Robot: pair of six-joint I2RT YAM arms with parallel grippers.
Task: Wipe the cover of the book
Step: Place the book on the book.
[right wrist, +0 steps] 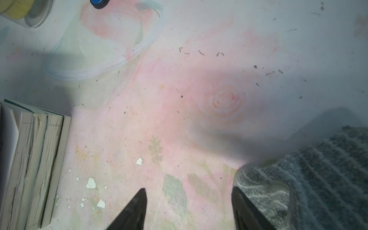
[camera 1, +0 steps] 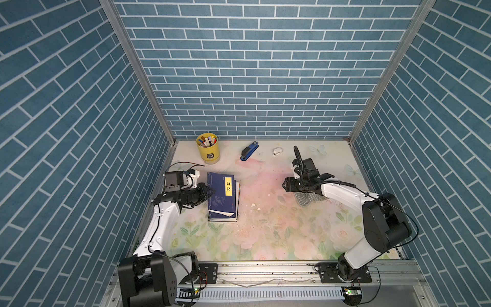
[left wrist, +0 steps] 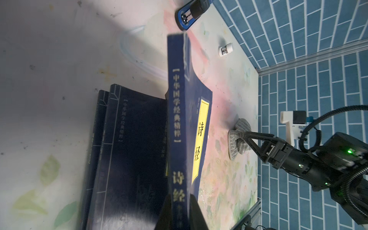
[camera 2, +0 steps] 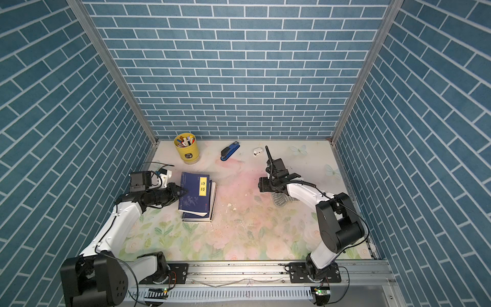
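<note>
My left gripper [camera 1: 211,192] pinches the spine edge of the dark blue paperback book [camera 1: 221,196], topmost on a stack of like paperbacks [left wrist: 127,149]. From those fingers toward the back wall stand the yellow round pen cup [camera 1: 207,147] and the blue-and-black stapler [camera 1: 249,151]. My right gripper [right wrist: 188,189] is spread over the floral tabletop [right wrist: 179,119], the grey striped cloth [right wrist: 318,169] just outside one finger.

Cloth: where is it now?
In both top views the cloth lies on the table's right side, beside the open right gripper, apart from the books.

cloth [camera 1: 304,200] half hidden under right arm [camera 1: 342,192], pen cup [right wrist: 16,11] cut off at edge
</note>
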